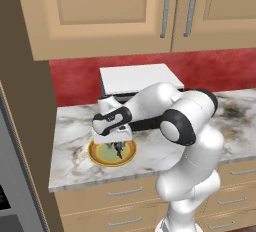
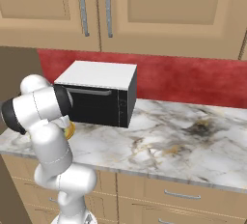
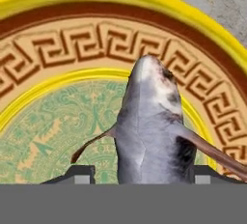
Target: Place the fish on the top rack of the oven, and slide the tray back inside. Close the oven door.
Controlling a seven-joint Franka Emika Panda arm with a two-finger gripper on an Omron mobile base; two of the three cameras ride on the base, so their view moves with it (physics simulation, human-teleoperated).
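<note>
1. Two dark fingertips (image 3: 81, 172) rise at the bottom of the hand view, one on each side of the fish (image 3: 149, 131). The jaws stand apart around its body. Whether the pads touch its flanks I cannot tell.
2. The fish lies on the plate (image 3: 58, 39), over the green centre, its snout reaching the patterned band and thin fins sticking out sideways.
3. I judge it light, small and fairly stiff, with a smooth rounded back that could slip. The thick mid-body between the fins looks the best hold; the fins look too thin to bear a pinch.
4. From the left base view, the gripper (image 1: 118, 147) hangs low over the plate (image 1: 98, 156) on the counter (image 1: 70, 121).
5. Beyond stands a black box (image 2: 99, 102) with a white top, against the red wall (image 2: 193, 80).
</note>
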